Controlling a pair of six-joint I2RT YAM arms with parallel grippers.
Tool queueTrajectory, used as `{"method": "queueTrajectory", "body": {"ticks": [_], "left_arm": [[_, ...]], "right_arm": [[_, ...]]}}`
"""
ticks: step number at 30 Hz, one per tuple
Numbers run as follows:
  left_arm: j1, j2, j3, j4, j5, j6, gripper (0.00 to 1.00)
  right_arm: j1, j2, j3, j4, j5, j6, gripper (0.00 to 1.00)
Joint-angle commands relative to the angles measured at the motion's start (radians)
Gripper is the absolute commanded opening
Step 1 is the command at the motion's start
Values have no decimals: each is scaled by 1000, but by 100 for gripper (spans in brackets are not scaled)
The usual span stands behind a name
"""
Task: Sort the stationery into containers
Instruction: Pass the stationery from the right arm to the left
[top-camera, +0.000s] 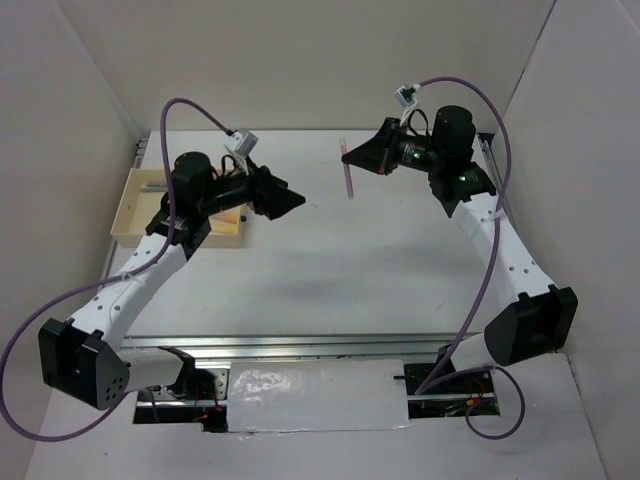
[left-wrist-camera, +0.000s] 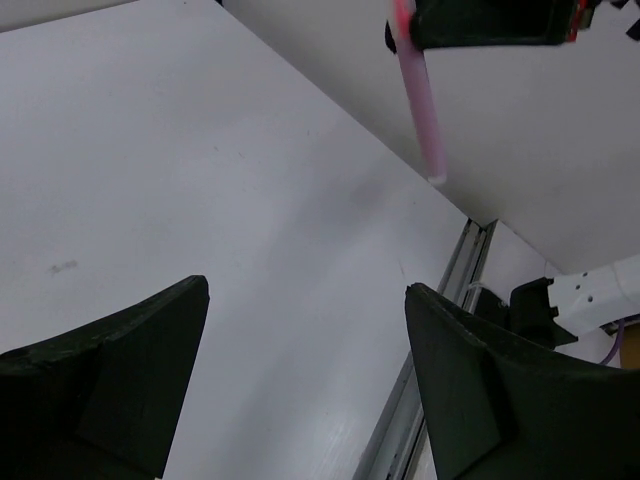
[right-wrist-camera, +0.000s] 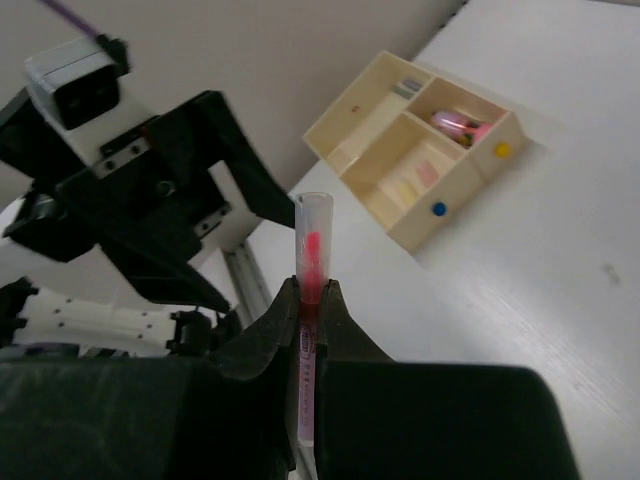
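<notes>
From above, the right arm (top-camera: 500, 250) reaches toward the far middle of the white counter (top-camera: 330, 290). The right jaws are clamped on a thin pink pen (top-camera: 349, 180), which hangs down from them. On the far left sits the pale wooden tray (top-camera: 135, 205) (half hidden under the left arm (top-camera: 130, 285)), well apart from the pen. The left jaws point toward the pen across a gap.

The left wrist camera looks out between its own two black fingers (left-wrist-camera: 110, 380). They stand wide apart, with only bare counter between them. The pen (left-wrist-camera: 422, 100) dangles at the top of that view, its upper end pinched in the other arm's black jaws.

The right wrist camera shows its jaws shut tight on the pen (right-wrist-camera: 310, 255) (the clear end sticks out past the tips). Beyond it, the tray (right-wrist-camera: 475, 180) shows several compartments. A fat pink highlighter (right-wrist-camera: 455, 122) lies in one of them. A yellow dot (right-wrist-camera: 502, 150) and a blue dot (right-wrist-camera: 438, 209) mark the tray's near wall.
</notes>
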Motion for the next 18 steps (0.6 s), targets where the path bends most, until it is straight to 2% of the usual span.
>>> {"method": "queueTrajectory", "body": {"ticks": [1, 2, 9, 18], "left_arm": [[-55, 40, 89, 59, -65, -67, 92], [-66, 48, 115, 65, -65, -84, 92], [-97, 128, 169, 166, -68, -230, 94], [-114, 180, 179, 211, -77, -247, 86]], "right_arm": [[35, 22, -55, 124, -62, 144, 0], [42, 12, -61, 171, -71, 158, 0], [94, -21, -75, 191, -88, 175, 0], [123, -5, -40, 205, -71, 201, 0]]}}
